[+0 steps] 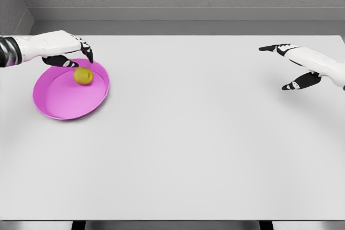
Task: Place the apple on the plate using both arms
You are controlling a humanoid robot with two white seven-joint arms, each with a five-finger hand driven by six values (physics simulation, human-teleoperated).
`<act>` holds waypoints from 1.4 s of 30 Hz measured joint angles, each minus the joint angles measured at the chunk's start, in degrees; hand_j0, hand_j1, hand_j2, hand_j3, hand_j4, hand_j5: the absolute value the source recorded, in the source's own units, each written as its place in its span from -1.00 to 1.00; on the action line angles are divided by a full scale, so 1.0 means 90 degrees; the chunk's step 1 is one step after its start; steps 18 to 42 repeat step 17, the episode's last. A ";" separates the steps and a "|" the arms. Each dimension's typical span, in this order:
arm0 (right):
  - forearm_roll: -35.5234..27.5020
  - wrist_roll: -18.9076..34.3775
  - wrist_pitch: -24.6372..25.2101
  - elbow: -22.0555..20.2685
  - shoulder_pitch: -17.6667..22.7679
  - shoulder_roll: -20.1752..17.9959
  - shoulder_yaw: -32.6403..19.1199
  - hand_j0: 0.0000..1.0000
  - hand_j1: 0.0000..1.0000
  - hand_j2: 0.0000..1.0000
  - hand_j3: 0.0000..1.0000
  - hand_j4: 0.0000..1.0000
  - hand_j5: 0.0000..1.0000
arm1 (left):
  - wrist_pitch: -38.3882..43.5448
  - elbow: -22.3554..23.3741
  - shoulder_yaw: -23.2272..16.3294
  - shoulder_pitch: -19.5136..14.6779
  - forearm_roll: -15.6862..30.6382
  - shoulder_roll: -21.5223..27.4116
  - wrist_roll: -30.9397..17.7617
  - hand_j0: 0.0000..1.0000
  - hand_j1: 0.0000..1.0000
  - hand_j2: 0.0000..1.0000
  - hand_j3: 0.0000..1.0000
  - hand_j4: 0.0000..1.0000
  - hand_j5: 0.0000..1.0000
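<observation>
A yellow-green apple [83,76] lies inside the magenta plate [59,103] near its far rim, at the table's left. My left hand [80,57] hovers just above and behind the apple, fingers loosely curved downward and apart from it, holding nothing. At the far right my right hand [291,67] is held above the table with fingers spread wide and empty, far from the plate.
The white table [188,144] stretches wide between the two hands. A grey wall runs along the table's far edge, and the front edge lies near the bottom of the view.
</observation>
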 measured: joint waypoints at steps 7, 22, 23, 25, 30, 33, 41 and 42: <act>-0.0001 0.0000 0.0000 -0.0001 0.0039 0.0001 0.0014 1.00 1.00 1.00 1.00 1.00 1.00 | -0.0001 -0.0442 -0.0024 0.0039 0.0296 -0.0655 -0.0001 1.00 1.00 1.00 1.00 1.00 1.00; -0.0006 0.0000 0.0000 -0.0001 0.0049 -0.0003 0.0007 1.00 1.00 1.00 1.00 1.00 1.00 | 0.0001 -0.1339 -0.0083 0.0127 0.0390 -0.1632 -0.0010 1.00 1.00 1.00 1.00 1.00 1.00; -0.0006 0.0000 0.0000 -0.0001 0.0049 -0.0003 0.0007 1.00 1.00 1.00 1.00 1.00 1.00 | 0.0001 -0.1339 -0.0083 0.0127 0.0390 -0.1632 -0.0010 1.00 1.00 1.00 1.00 1.00 1.00; -0.0006 0.0000 0.0000 -0.0001 0.0049 -0.0003 0.0007 1.00 1.00 1.00 1.00 1.00 1.00 | 0.0001 -0.1339 -0.0083 0.0127 0.0390 -0.1632 -0.0010 1.00 1.00 1.00 1.00 1.00 1.00; -0.0006 0.0000 0.0000 -0.0001 0.0049 -0.0003 0.0007 1.00 1.00 1.00 1.00 1.00 1.00 | 0.0001 -0.1339 -0.0083 0.0127 0.0390 -0.1632 -0.0010 1.00 1.00 1.00 1.00 1.00 1.00; -0.0006 0.0000 0.0000 -0.0001 0.0049 -0.0003 0.0007 1.00 1.00 1.00 1.00 1.00 1.00 | 0.0001 -0.1339 -0.0083 0.0127 0.0390 -0.1632 -0.0010 1.00 1.00 1.00 1.00 1.00 1.00; -0.0006 0.0000 0.0000 -0.0001 0.0049 -0.0003 0.0007 1.00 1.00 1.00 1.00 1.00 1.00 | 0.0001 -0.1339 -0.0083 0.0127 0.0390 -0.1632 -0.0010 1.00 1.00 1.00 1.00 1.00 1.00; -0.0006 0.0000 0.0000 -0.0001 0.0049 -0.0003 0.0007 1.00 1.00 1.00 1.00 1.00 1.00 | 0.0001 -0.1339 -0.0083 0.0127 0.0390 -0.1632 -0.0010 1.00 1.00 1.00 1.00 1.00 1.00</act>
